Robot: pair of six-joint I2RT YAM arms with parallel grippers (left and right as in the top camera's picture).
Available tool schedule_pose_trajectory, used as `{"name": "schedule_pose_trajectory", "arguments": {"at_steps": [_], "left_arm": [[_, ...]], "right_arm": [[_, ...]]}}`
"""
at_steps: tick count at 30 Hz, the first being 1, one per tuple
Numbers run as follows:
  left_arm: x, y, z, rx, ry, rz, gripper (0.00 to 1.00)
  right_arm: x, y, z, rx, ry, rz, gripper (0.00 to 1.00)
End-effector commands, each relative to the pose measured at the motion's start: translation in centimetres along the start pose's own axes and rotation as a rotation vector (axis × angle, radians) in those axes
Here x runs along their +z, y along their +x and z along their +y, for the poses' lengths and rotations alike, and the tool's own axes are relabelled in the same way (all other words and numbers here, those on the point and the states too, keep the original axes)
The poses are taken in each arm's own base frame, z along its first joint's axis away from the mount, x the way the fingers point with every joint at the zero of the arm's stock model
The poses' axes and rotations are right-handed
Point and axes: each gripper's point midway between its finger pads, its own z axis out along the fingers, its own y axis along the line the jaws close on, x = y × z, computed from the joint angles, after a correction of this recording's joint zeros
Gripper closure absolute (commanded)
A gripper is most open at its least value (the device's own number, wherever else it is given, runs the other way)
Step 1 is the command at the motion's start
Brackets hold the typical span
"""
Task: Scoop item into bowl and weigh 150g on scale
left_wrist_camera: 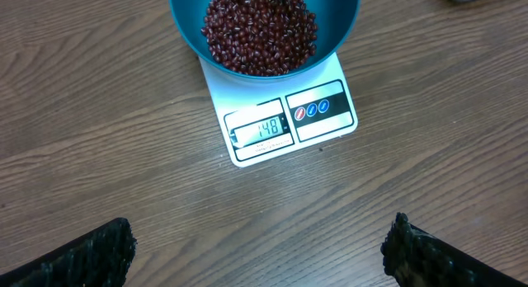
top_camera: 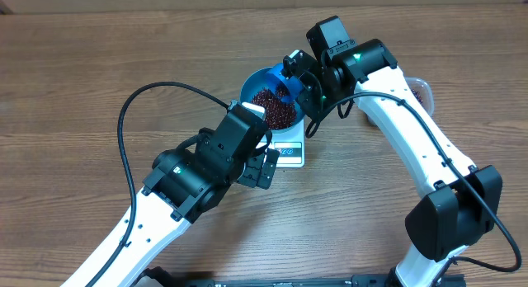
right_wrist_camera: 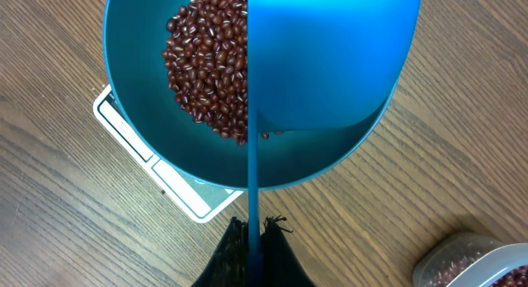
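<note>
The blue bowl (top_camera: 254,85) stands on the white scale (top_camera: 290,155) and holds a heap of red-brown beans (top_camera: 275,108). In the left wrist view the bowl (left_wrist_camera: 186,15), its beans (left_wrist_camera: 260,31) and the scale (left_wrist_camera: 285,122) show at the top, and the display reads 148. My right gripper (right_wrist_camera: 256,229) is shut on the thin handle of a blue scoop (right_wrist_camera: 330,56), which hangs tilted over the bowl (right_wrist_camera: 136,72) and covers part of the beans (right_wrist_camera: 210,64). My left gripper (left_wrist_camera: 260,242) stands open over bare table just in front of the scale, with nothing between its fingers (left_wrist_camera: 99,250).
A clear tub (right_wrist_camera: 474,266) with more beans sits on the table to the right of the scale, also seen behind the right arm as the tub (top_camera: 419,89). The left arm's black cable loops over the table at the left.
</note>
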Motion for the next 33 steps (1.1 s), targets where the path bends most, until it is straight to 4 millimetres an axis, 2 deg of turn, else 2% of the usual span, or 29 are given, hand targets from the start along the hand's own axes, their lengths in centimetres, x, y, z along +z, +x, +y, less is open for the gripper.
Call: {"name": "schedule_pose_trajectory", "arguments": {"at_steps": [1,20,23,33], "left_arm": [[-0.47,-0.33,0.12,-0.011,0.006,-0.019,0.0],[-0.47,-0.33,0.12,-0.011,0.006,-0.019,0.0],[-0.47,-0.33,0.12,-0.01,0.006,-0.019,0.0],[-0.47,-0.33,0.12,-0.011,0.006,-0.019,0.0]], "right_arm": [[-2.39,-1.19,-0.03,-0.01,0.028,-0.068,0.96],[-2.39,-1.18,-0.03,-0.011,0.028,-0.068,0.96],[-2.33,-0.49,0.9,-0.113,-0.014,-0.043,0.96],[-2.35,-0.93,0.65,-0.11,-0.002,-0.06,0.96]]}}
